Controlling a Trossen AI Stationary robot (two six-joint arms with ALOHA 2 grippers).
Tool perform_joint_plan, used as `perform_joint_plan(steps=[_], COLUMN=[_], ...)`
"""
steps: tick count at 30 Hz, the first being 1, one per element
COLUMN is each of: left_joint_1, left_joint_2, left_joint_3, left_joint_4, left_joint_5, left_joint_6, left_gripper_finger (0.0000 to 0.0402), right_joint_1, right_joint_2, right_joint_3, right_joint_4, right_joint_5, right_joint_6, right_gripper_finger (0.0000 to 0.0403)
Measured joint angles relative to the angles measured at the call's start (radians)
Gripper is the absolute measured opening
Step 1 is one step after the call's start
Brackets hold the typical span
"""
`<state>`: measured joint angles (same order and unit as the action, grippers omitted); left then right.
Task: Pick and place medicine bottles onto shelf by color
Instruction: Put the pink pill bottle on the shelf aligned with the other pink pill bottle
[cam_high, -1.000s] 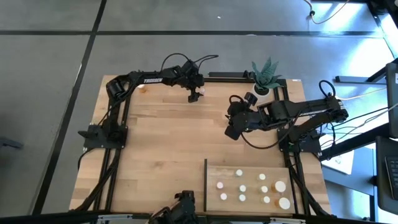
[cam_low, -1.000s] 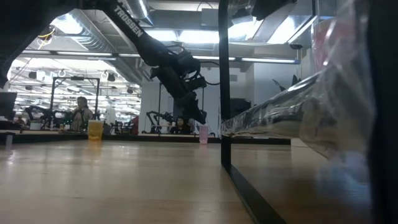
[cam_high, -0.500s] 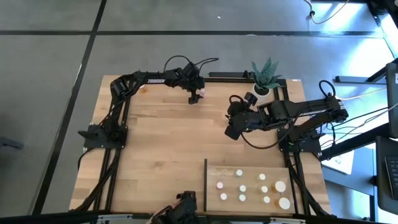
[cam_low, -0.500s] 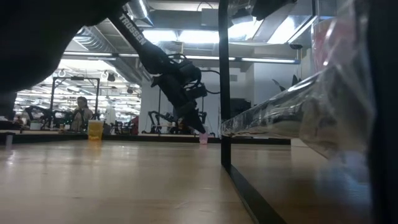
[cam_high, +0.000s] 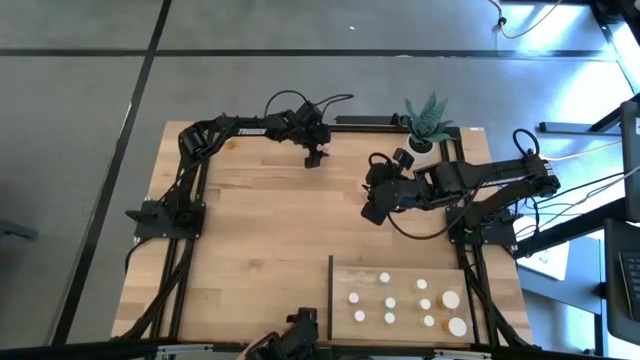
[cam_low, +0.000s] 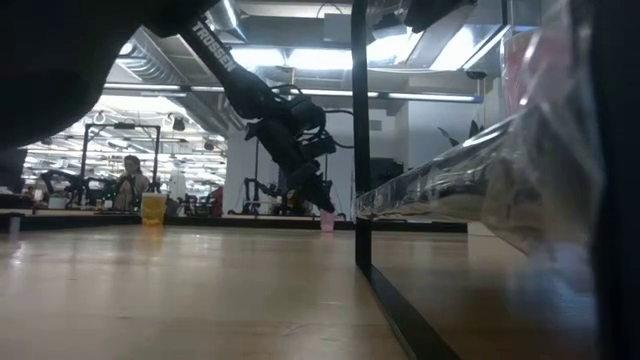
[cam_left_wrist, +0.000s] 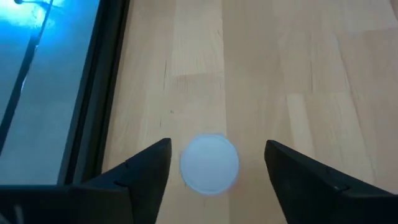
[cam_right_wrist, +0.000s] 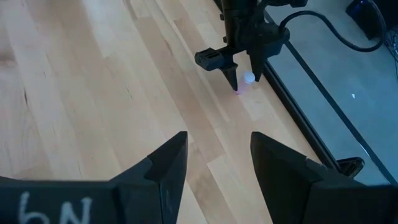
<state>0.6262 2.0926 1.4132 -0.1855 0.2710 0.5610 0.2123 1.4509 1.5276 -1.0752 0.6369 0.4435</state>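
Big wooden table (cam_high: 260, 230) under bright room lights. At the far edge, left gripper (cam_high: 313, 154) down around a pink medicine bottle (cam_left_wrist: 209, 164), fingers (cam_left_wrist: 146, 168) apart, not squeezing. Further right, right gripper (cam_high: 371, 213) waiting mid-table, fingers slightly apart, empty. Near right, shelf (cam_high: 400, 322) with other bottles.

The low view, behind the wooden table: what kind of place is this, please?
Probably a robotics lab or open workshop. Beyond the light plank tabletop there are bright ceiling strip lights, further dark frame rigs like this one, and a seated person at a bench.
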Motion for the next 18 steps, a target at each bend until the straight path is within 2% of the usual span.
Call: perform_joint_plan(steps=[18], left_joint_1=[0.0], left_joint_2=[0.0], left_joint_3=[0.0], left_joint_4=[0.0], left_joint_5=[0.0], left_joint_6=[0.0], left_gripper_finger=[0.0124], right_joint_1=[0.0], right_joint_2=[0.0], right_joint_3=[0.0], right_joint_4=[0.0], right_joint_5=[0.0], right_joint_6=[-0.001], right_gripper_finger=[0.0178])
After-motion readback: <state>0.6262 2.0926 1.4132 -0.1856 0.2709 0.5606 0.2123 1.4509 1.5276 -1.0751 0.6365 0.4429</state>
